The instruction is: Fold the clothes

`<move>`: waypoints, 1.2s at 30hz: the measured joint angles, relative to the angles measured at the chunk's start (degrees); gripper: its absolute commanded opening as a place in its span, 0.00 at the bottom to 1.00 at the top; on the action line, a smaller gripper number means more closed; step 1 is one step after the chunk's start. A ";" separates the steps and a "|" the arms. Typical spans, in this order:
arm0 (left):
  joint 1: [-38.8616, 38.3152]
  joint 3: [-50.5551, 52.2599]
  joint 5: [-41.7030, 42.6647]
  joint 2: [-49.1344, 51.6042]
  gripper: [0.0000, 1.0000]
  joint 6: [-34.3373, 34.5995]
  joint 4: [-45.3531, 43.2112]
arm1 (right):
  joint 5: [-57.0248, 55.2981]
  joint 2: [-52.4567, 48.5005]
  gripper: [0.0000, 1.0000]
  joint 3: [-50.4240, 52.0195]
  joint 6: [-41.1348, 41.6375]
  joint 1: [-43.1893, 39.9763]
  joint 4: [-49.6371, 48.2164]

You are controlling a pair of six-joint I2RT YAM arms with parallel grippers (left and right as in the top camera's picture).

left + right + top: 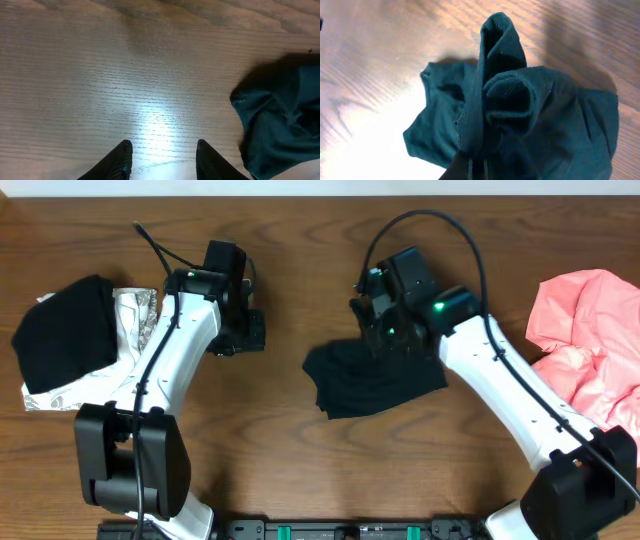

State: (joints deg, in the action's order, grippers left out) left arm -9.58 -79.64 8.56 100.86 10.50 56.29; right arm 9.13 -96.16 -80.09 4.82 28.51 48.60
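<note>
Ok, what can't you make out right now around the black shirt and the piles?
Right hand: fingertips buried in black T-shirt folds, right wrist view; the right arm covers them overhead.
Pink garment: cut by overhead's right edge.
Patterned garment: mostly under folded black garment and left arm.
Left hand: only fingertips show, left wrist view's bottom edge.

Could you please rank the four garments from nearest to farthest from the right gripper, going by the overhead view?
1. Centre black shirt, held by the right gripper.
2. Pink garment, far right.
3. Patterned garment, left.
4. Folded black garment, far left.
</note>
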 measured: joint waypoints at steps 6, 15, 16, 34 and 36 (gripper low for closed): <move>0.00 0.00 0.00 0.00 0.42 0.00 0.00 | 0.02 -0.13 0.01 0.00 -0.46 3.63 0.00; 0.00 0.00 0.00 0.00 0.42 0.00 0.00 | 0.02 -6.43 0.01 0.09 -0.46 7.34 -0.68; 0.00 0.00 0.00 0.00 0.42 0.00 0.00 | 0.04 -7.10 0.01 0.15 -0.46 7.87 -0.94; 0.00 0.00 0.00 0.00 0.42 0.00 0.00 | 0.13 -8.57 0.02 0.35 -0.48 12.83 -2.99; 0.00 0.00 0.00 0.00 0.42 0.00 0.00 | 0.81 -8.59 0.03 0.35 -0.87 12.83 -2.95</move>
State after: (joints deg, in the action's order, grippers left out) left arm -9.58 -79.64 8.56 100.86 10.50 56.29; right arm 9.93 -104.75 -79.75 3.95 41.34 45.65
